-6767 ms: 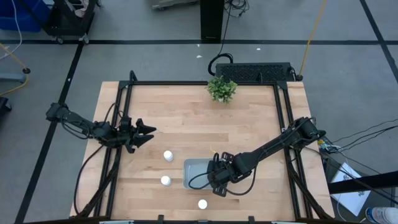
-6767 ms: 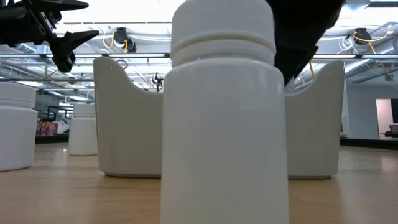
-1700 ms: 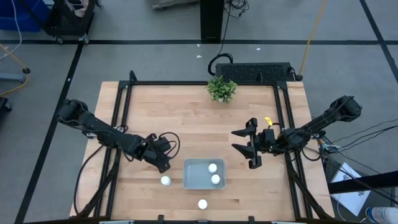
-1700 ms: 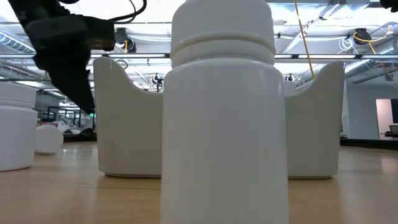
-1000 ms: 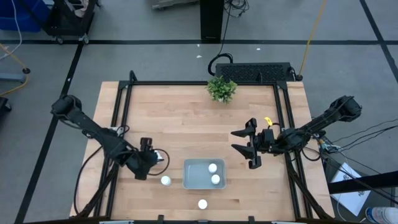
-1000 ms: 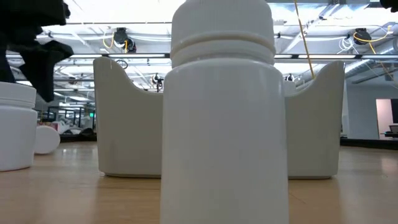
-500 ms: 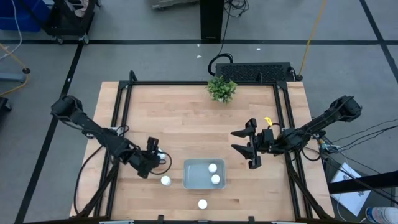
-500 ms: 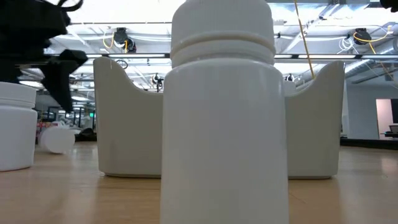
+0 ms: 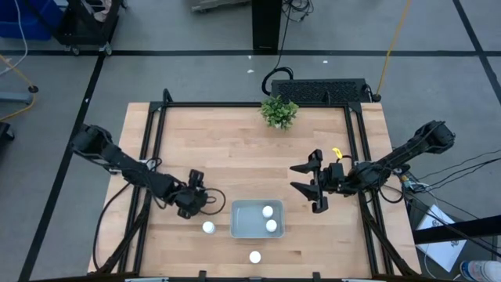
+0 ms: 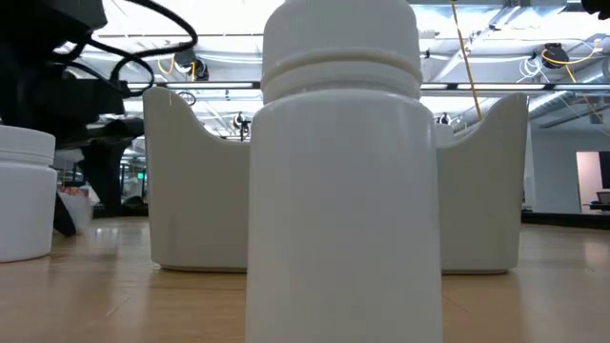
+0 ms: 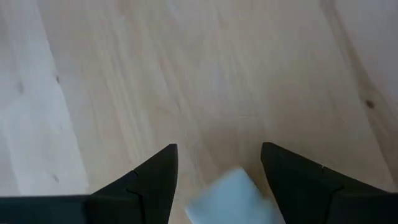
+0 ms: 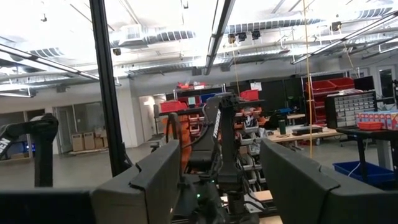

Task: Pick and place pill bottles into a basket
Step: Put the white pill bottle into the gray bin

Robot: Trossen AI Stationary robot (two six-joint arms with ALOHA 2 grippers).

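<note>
Left claw [image 9: 194,200], fingers apart and empty, hovers over the table [image 9: 235,149] beside the basket [image 9: 244,231]; nearest bottle [image 9: 208,227] is between the fingers. Next: close on it. Right claw [image 9: 307,186] waits open.

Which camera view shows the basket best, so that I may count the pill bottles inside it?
The high view: the basket shows whole from above, with two pill bottles inside. The low view shows only its side wall, half hidden by a near bottle. The left wrist view shows table wood and part of a bottle; the right wrist view shows only the room.
</note>
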